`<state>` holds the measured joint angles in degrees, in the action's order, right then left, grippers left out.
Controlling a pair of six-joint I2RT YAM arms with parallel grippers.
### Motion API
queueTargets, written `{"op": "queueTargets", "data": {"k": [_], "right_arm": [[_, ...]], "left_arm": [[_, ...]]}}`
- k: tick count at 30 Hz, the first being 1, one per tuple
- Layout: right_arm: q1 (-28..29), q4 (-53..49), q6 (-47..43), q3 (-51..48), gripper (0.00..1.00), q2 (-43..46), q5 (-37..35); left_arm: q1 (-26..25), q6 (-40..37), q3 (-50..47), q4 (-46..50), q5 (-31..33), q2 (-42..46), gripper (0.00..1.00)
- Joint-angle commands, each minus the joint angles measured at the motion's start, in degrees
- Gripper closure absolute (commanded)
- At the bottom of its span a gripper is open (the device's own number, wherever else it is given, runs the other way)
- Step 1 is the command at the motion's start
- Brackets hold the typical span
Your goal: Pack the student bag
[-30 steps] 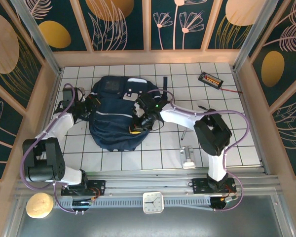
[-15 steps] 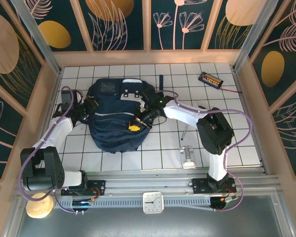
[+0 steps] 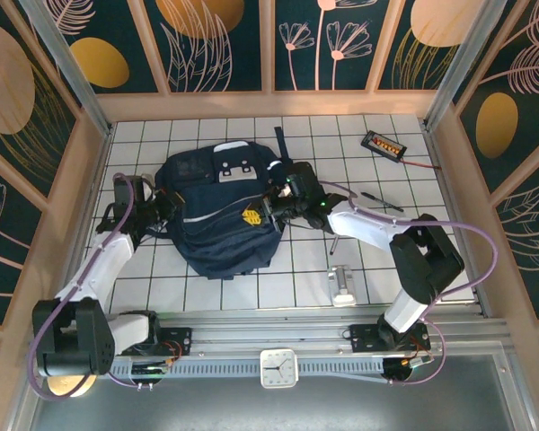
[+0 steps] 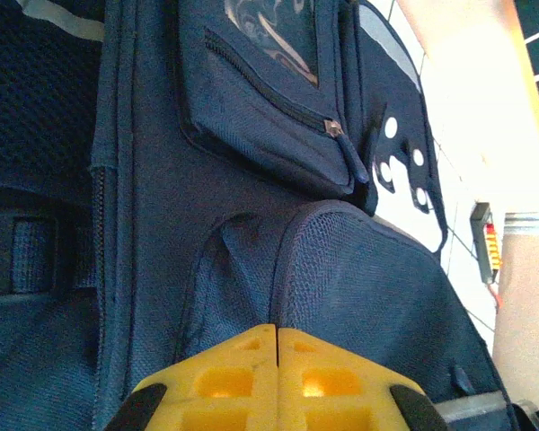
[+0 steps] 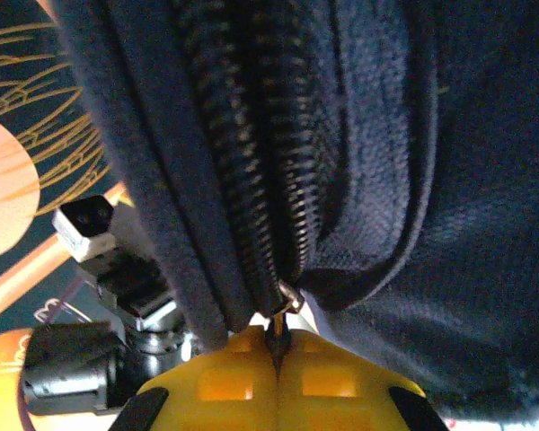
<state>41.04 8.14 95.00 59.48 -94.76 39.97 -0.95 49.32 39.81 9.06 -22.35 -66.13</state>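
- White gridded table (image 3: 431, 260) fills the middle of the top view, boxed in by dark teal wall panels (image 3: 216, 45) painted with gold ovals and pale plant outlines.
- The student bag (image 3: 216, 224) lies flat left of centre on the table. It is navy with grey stripes, and its white-grey buckle patch (image 3: 236, 163) is at the end toward the top of the frame.
- The left gripper (image 3: 164, 205) sits against the bag's left edge. In the left wrist view its yellow fingers (image 4: 216, 382) are clenched together at the bottom of the frame. The bag (image 4: 251, 180) takes up the frame directly above them, with a mesh side pocket (image 4: 368, 296) just above the tips. Whether any fabric is pinched I cannot tell.
- The right gripper (image 3: 251, 215) reaches in from the right and is raised at the bag's right middle part.
- In the right wrist view the right gripper's yellow fingers (image 5: 332, 377) are closed at the bottom edge, grasping the zip pull (image 5: 286, 301). The bag's zip teeth (image 5: 251, 162) run up from the pull between dark folds.
- A silver object (image 3: 343, 285) lies at lower right of the bag, well apart from it.
- A small black device (image 3: 383, 144) lies at the upper right of the table.
- A black pen (image 3: 377, 201) lies at centre right.
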Motion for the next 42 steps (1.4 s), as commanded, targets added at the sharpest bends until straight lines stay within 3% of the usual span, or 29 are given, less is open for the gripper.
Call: {"op": "queueTargets", "data": {"k": [1, 4, 9, 10, 14, 17, 22, 28, 33, 35, 36, 38, 42], "right_arm": [[2.1, 8.6, 4.7, 0.5, 1.0, 1.0, -1.3], [4.0, 9.3, 4.7, 1.7, 1.0, -2.3, 1.2], [4.9, 6.0, -0.4, 6.3, 1.0, -8.3, 9.4], [4.9, 2.2, -3.9, 8.2, 1.0, -9.3, 11.2], [4.2, -28.7, -31.8, 18.4, 1.0, -13.3, 12.8], [4.2, -40.7, -44.7, 22.1, 1.0, -14.6, 8.1], [4.6, -38.6, -46.2, 23.7, 1.0, -15.5, 7.8], [4.7, -42.9, -50.6, 27.7, 1.0, -17.1, 5.2], [4.1, -40.3, -51.8, 25.8, 0.68, -15.6, 5.6], [3.3, -37.7, -51.2, 24.2, 0.55, -13.9, 6.0], [2.5, -36.5, -50.8, 23.3, 0.54, -12.8, 6.3], [0.7, -34.4, -50.0, 21.4, 0.53, -10.8, 6.4], [-2.8, -34.0, -50.0, 19.8, 0.53, -8.9, 6.3]], "left_arm": [[-3.0, 10.2, -4.4, -5.5, -3.6, 4.4, 1.0], [-3.3, 17.2, -9.2, -11.6, -3.3, 7.3, 1.0], [-3.3, 21.6, -11.2, -15.9, -3.2, 8.0, 1.0], [-3.3, 21.6, -10.9, -16.0, -3.0, 8.0, 1.0], [-3.3, 21.4, -9.2, -15.9, -2.4, 6.9, 1.0], [-3.3, 21.3, -8.4, -16.4, -2.7, 6.1, 1.0], [-3.3, 19.5, -7.5, -15.6, -3.6, 5.0, 1.0], [-3.3, 11.3, -1.8, -6.6, -3.6, 5.2, 1.0], [-3.3, 1.0, 1.9, 5.3, -3.6, 5.7, 1.0], [-3.3, -2.0, 2.2, 8.1, -3.4, 6.6, 0.92], [-3.3, -3.4, 2.4, 9.8, -3.2, 6.8, 0.84], [-3.3, -5.4, 2.6, 11.7, -2.9, 7.7, 0.77], [-3.4, -7.8, 3.0, 14.8, -2.7, 9.1, 0.74]]}}
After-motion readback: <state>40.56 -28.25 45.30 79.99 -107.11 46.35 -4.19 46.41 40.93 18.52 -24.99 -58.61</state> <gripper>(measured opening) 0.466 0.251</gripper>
